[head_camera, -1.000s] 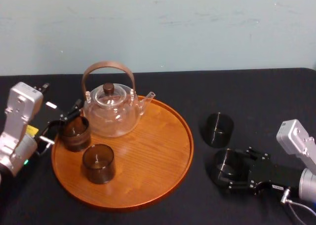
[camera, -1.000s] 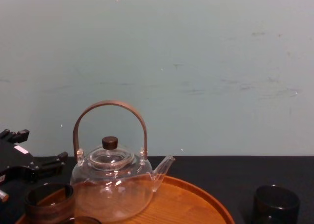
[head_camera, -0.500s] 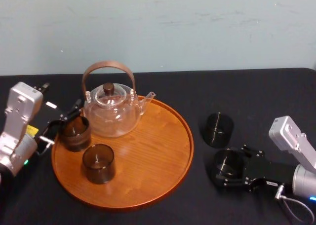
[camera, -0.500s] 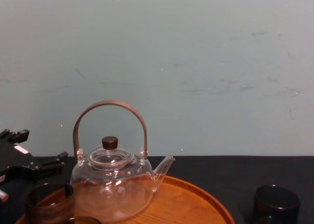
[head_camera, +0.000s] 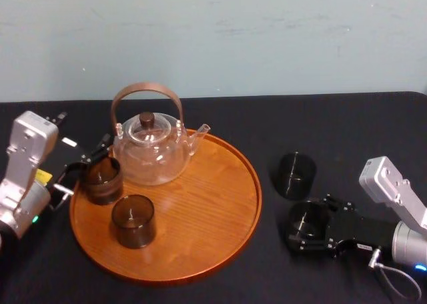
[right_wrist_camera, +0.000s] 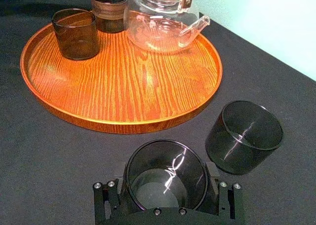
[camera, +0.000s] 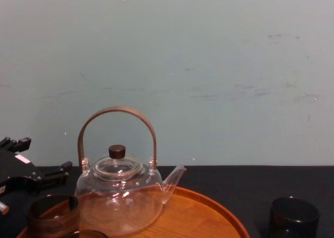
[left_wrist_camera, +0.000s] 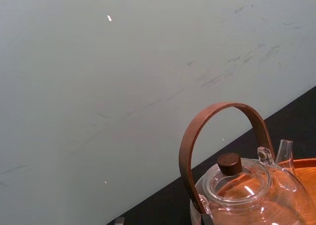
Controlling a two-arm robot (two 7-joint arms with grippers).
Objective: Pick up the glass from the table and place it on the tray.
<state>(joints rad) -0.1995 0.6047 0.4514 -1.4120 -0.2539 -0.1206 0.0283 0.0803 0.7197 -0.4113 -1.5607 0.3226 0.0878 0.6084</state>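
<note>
The right gripper (head_camera: 301, 228), jaws open around the glass (right_wrist_camera: 165, 171), had crept slightly toward the tray (head_camera: 213, 207); lifting remained. The left gripper (head_camera: 77, 175) idled at its left rim.

Black matte table (head_camera: 333, 131), plain all across. The round tray (head_camera: 213, 204) glows orange-brown, streaked with darker wood grain. The teapot (head_camera: 150, 154) is clear glass with a brown handle (head_camera: 147, 86) and a dark brown knob (head_camera: 147, 119). On the tray sit a smoky brown glass (head_camera: 133, 221) and a brown-banded glass (head_camera: 102, 179). On the right, the near glass (head_camera: 307, 219) and the far glass (head_camera: 294, 175) are smoky, almost black. The left gripper (head_camera: 77, 174) and the right gripper (head_camera: 297, 229) are black. The wall (head_camera: 267, 37) is pale blue-green, faintly scuffed.
</note>
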